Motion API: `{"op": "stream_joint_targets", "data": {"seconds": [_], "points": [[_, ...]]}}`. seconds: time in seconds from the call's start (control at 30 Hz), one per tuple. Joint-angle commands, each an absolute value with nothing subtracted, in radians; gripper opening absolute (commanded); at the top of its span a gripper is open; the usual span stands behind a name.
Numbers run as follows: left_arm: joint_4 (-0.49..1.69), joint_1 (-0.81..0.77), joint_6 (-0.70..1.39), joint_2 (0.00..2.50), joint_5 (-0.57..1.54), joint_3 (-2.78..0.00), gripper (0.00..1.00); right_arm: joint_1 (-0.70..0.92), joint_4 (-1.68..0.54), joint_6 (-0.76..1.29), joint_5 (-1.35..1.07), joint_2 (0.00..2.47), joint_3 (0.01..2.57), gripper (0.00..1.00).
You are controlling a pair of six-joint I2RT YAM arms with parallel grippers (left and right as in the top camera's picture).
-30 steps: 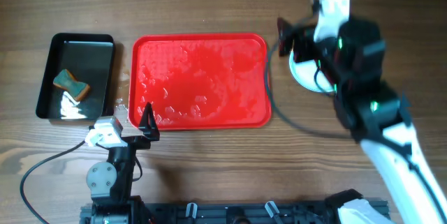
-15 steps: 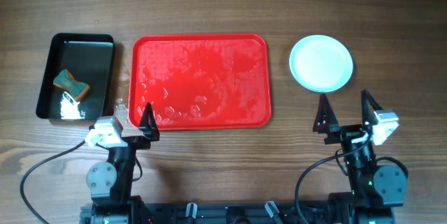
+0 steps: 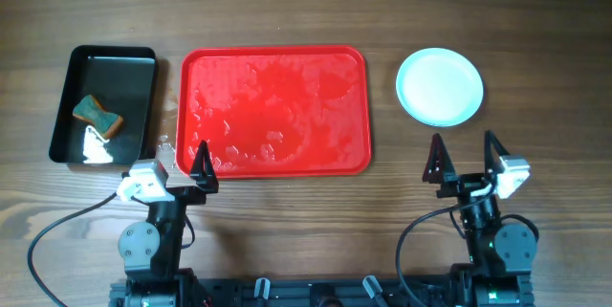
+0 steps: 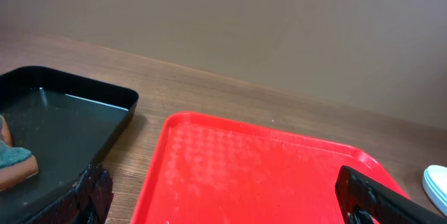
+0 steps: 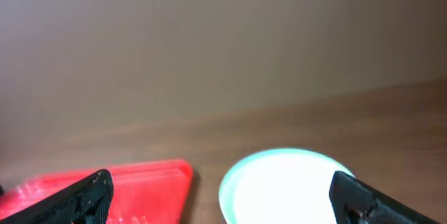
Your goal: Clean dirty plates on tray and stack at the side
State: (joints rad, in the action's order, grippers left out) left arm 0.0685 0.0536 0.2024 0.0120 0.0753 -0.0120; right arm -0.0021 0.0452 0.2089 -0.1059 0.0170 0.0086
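resting just beyond the right hand (spread wide, empty): plates, beside the tray.

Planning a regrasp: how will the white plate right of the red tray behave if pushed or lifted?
The plate looks rigid and glossy, so a push would probably slide it across the wooden table, not tip it. Its shallow rim lies low, so an edge pinch may slip. One plate or a stack, hence weight: cannot tell.
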Motion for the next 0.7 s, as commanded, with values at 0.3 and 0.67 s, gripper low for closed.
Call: {"op": "stream_joint_targets", "data": {"seconds": [0.3, 0.67], "points": [[0.073, 0.059, 0.186, 0.003, 0.065, -0.006, 1.0, -0.006, 0.0, -0.104, -0.06, 0.002, 0.005, 1.0], [0.073, 0.059, 0.186, 0.003, 0.065, -0.006, 1.0, -0.006, 0.0, -0.104, -0.06, 0.004, 0.005, 1.0]]}}
